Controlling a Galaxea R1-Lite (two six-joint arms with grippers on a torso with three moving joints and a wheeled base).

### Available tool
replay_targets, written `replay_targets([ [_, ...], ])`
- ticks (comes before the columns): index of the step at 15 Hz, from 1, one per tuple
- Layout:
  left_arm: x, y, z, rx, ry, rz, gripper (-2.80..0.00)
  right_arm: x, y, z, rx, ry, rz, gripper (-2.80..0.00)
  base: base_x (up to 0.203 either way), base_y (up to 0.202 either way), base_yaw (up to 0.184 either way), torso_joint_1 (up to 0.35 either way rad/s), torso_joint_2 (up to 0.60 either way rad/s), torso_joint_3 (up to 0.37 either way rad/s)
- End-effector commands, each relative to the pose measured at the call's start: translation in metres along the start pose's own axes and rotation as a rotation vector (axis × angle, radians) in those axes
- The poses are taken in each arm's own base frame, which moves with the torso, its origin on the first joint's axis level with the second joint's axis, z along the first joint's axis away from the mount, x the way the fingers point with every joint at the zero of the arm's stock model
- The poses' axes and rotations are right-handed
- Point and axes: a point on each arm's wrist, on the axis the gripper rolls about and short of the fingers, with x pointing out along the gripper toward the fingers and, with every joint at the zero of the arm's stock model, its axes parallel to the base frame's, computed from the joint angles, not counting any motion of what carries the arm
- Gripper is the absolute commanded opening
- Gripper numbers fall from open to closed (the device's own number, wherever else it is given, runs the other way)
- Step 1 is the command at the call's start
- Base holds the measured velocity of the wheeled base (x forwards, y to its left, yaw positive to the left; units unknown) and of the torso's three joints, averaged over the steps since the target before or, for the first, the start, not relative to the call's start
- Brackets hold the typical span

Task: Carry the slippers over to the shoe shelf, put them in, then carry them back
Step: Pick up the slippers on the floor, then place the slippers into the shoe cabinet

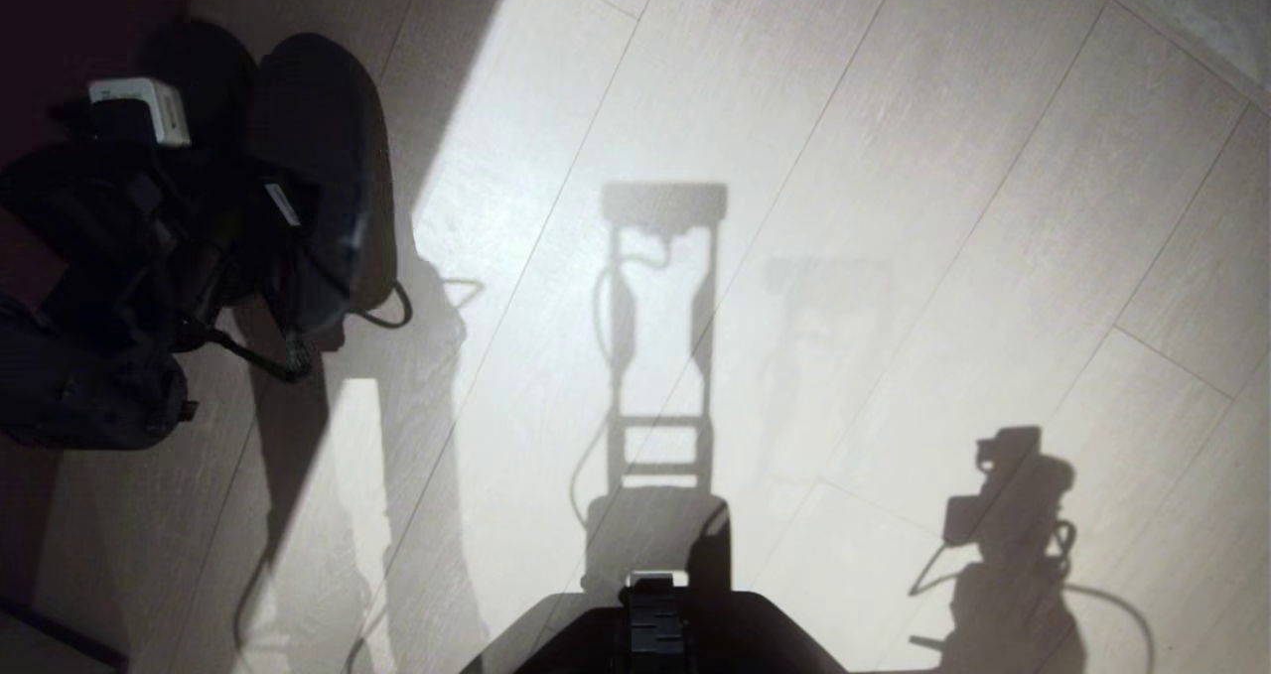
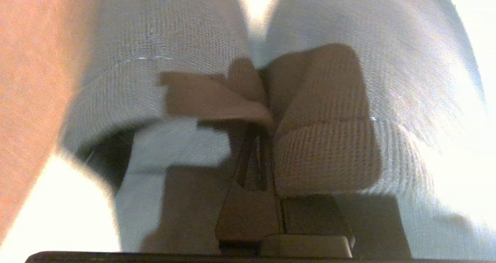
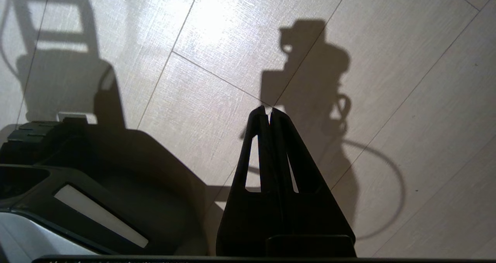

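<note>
The slippers show as two soft grey-blue shapes side by side, one [image 2: 162,34] and the other [image 2: 387,61], toes pointing away from the wrist. My left gripper [image 2: 255,139] is shut between them, pinching their inner bands together. In the head view the pair [image 1: 318,148] is a dark mass at the far left, in shadow under my left arm [image 1: 109,257]. My right gripper [image 3: 269,110] hangs shut and empty over bare floor. The shoe shelf is out of view.
Pale wood-look floor planks [image 1: 894,207] fill the scene, crossed by the shadows of my trunk and right arm. My base [image 1: 655,624] sits at the lower middle. A dark reddish area [image 1: 60,9] lies beyond the slippers at top left.
</note>
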Motion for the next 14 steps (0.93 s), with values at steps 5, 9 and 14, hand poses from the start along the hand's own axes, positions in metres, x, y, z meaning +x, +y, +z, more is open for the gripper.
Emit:
replay_targets([
  [5, -0.043, 0.033, 0.063, 0.038, 0.089, -0.108, -2.80, 0.000, 0.000, 0.000, -0.001, -0.003, 0.000, -2.80, 0.000, 0.000, 0.000, 0.000, 0.00, 0.000],
  [9, -0.074, 0.050, 0.092, 0.050, 0.160, -0.202, -2.80, 0.000, 0.000, 0.000, 0.001, -0.003, 0.001, -2.80, 0.000, 0.000, 0.000, 0.000, 0.00, 0.000],
  [14, -0.098, 0.071, 0.098, 0.053, 0.174, -0.186, -2.80, 0.000, 0.000, 0.000, -0.001, -0.003, 0.000, -2.80, 0.000, 0.000, 0.000, 0.000, 0.00, 0.000],
])
